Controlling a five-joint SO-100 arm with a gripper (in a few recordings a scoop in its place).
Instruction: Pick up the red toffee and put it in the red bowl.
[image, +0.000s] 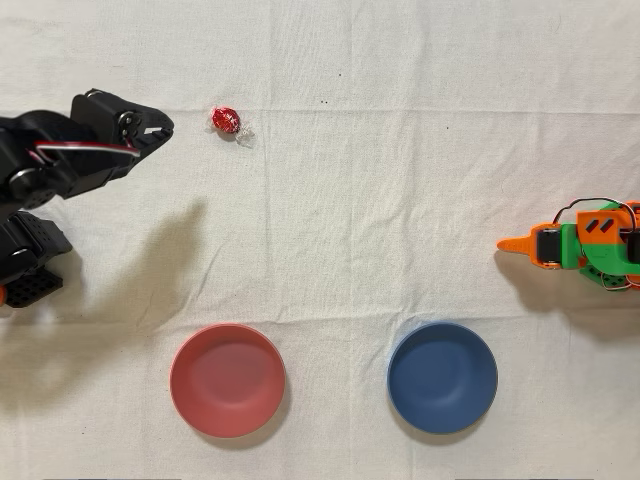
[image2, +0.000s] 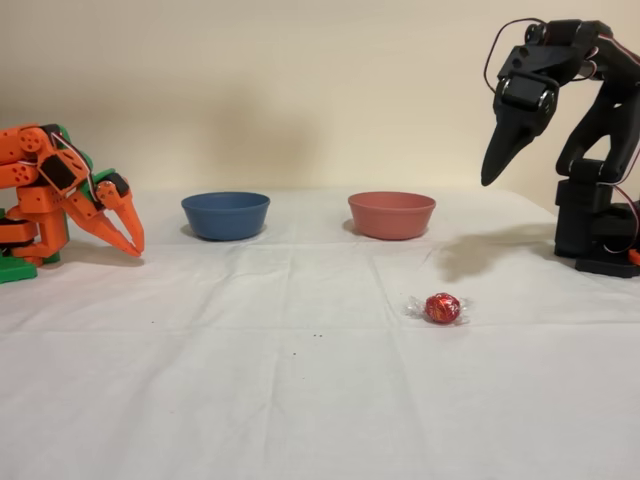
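Note:
The red toffee (image: 226, 120) (image2: 442, 308) lies on the white cloth, a small foil ball with clear twisted ends. My black gripper (image: 164, 127) (image2: 489, 176) hangs well above the table with its tip pointing down, shut and holding nothing. In the overhead view it sits just left of the toffee; in the fixed view it is up and to the right of it. The red bowl (image: 227, 380) (image2: 391, 215) stands empty, at the lower left in the overhead view.
A blue bowl (image: 442, 377) (image2: 225, 215) of the same size stands beside the red one. The idle orange arm (image: 580, 244) (image2: 70, 200) rests at the opposite side of the table. My arm's base (image2: 598, 230) stands near the table edge.

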